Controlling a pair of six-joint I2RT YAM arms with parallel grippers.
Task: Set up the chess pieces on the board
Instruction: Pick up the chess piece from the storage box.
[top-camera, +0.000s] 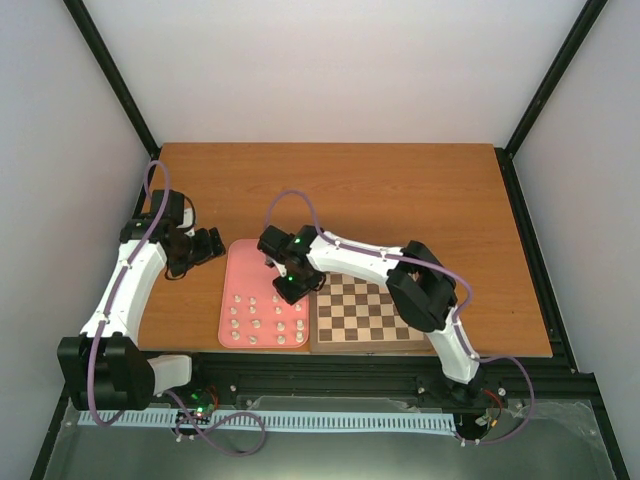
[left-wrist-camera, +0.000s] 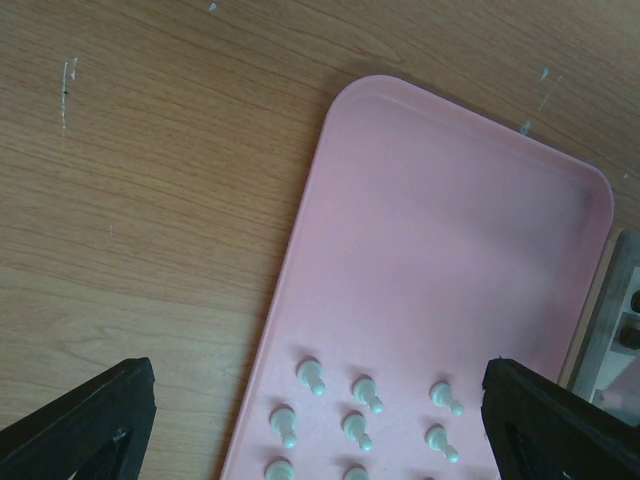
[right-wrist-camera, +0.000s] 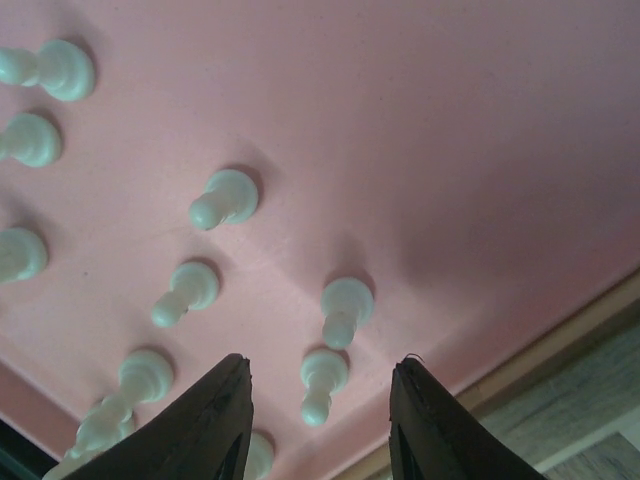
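Top external, layout: I see the board (top-camera: 365, 312) at lower centre of the frame on the wooden table (top-camera: 400, 190). The pink tray (top-camera: 245, 265) lies just beside the board's left edge.
Chess pieces: The white chess pieces (top-camera: 258, 322) stand upright in rows on the lower half of the tray. I cannot count them reliably from this view.
Right arm: It extends from the lower right of the frame across the board's upper left corner. The right gripper (top-camera: 290, 288) points down over the right side of the tray.
Right wrist, fingers: The two black fingers (right-wrist-camera: 215, 425) stand partly apart. One white piece (right-wrist-camera: 322, 385) sits in the gap between them with pink tray showing on both sides. I see no contact and nothing gripped.
Right wrist, surroundings: More pieces stand toward the left of the frame. The board's edge crosses the lower right corner.
Left arm: The left gripper (top-camera: 208, 243) sits just left of the tray's upper left corner.
Left wrist, fingers: They occupy the two lower corners of the frame, spread wide and holding nothing. The tray and several pieces show between them.
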